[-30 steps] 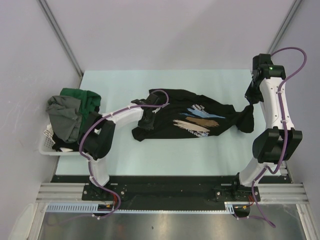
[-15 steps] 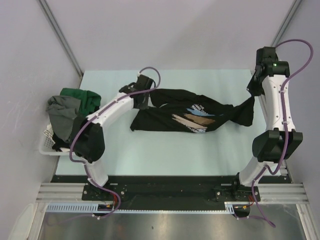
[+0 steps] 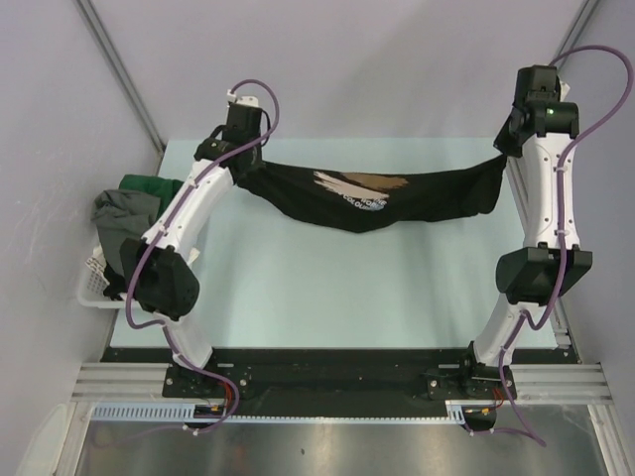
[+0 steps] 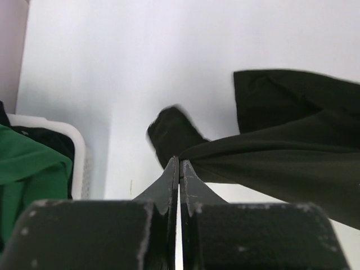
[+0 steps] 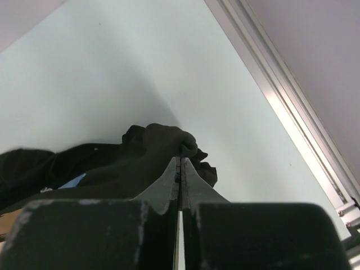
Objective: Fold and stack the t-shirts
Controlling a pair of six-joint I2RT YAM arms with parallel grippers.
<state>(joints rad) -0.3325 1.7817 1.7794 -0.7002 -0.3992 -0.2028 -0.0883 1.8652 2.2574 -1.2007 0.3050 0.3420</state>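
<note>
top external: black printed t-shirt (image 3: 367, 198) slung between both arms over the far half of the table (image 3: 327, 288), sagging mid-span. left gripper (image 3: 245, 167) has its left end, right gripper (image 3: 504, 157) its right end. green t-shirt (image 3: 149, 188) and grey t-shirt (image 3: 124, 233) heaped in white basket (image 3: 91, 283), far left.
left wrist: fingers pressed together, pinching black cloth.
right wrist: fingers clamped on a bunched fold, same shirt.
</note>
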